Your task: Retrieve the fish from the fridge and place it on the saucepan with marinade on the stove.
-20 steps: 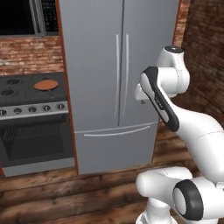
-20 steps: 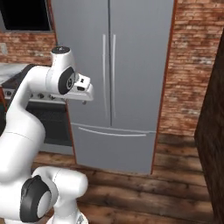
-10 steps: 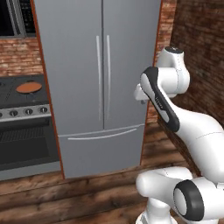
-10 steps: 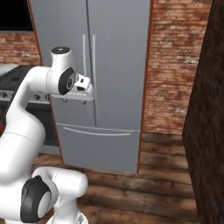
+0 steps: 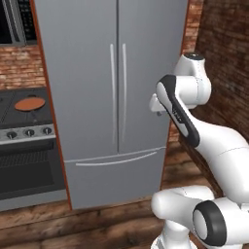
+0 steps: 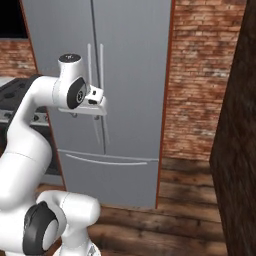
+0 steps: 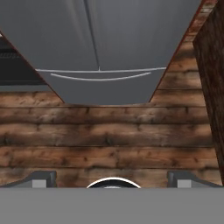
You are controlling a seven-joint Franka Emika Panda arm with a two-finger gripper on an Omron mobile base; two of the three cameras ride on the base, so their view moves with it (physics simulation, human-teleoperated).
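Nearest, the gripper is held high in front of the robot and pointed down at the wooden floor, its fingers spread as wide as they go, with nothing between them. In the base views the hand is seen raised at about the height of the door handles, short of the fridge and not touching it.

Beyond it, the fridge stands with both doors shut and the bottom drawer closed. The fish cannot be seen; it is judged to lie behind those doors, so its long axis cannot be told. The handles run vertically, side by side at the seam, straight ahead of the hand and a little left of it in the left base view. A door is judged to need opening first, so the hand would have to be tilted up from the floor towards a handle.

Farther left, the saucepan with its reddish marinade rests on the stove, well apart from the gripper.
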